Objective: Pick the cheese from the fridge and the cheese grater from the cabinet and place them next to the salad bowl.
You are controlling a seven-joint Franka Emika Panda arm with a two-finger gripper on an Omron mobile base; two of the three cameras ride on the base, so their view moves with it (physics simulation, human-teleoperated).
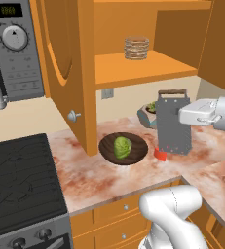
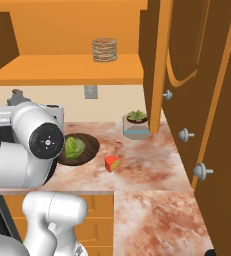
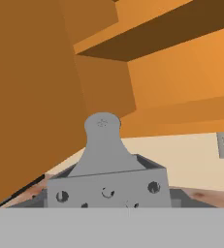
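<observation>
The cabinet (image 1: 67,58) stands open above the marbled desk (image 1: 84,175), its arched door swung out toward the left base camera with the round silver knob (image 1: 73,115) low on it; on its lower shelf sits a round tan woven basket (image 1: 136,47). To the left are the black stove top (image 1: 21,170) and the microwave (image 1: 14,48). The cheese grater (image 1: 173,124) is held upright in the air just right of the salad bowl (image 1: 123,148), with the white arm's hand against its right side at handle height; the pincer (image 1: 184,115) is at the grater's upper edge, its fingers closed on it. In the hand view the grater's perforated top (image 3: 106,186) lies right under the camera. The dark bowl holds a green leafy head (image 1: 122,147). A grey-teal pot with a succulent (image 2: 136,125) stands behind, near the wall. The cheese (image 2: 112,163) lies on the desk just beside the bowl.
</observation>
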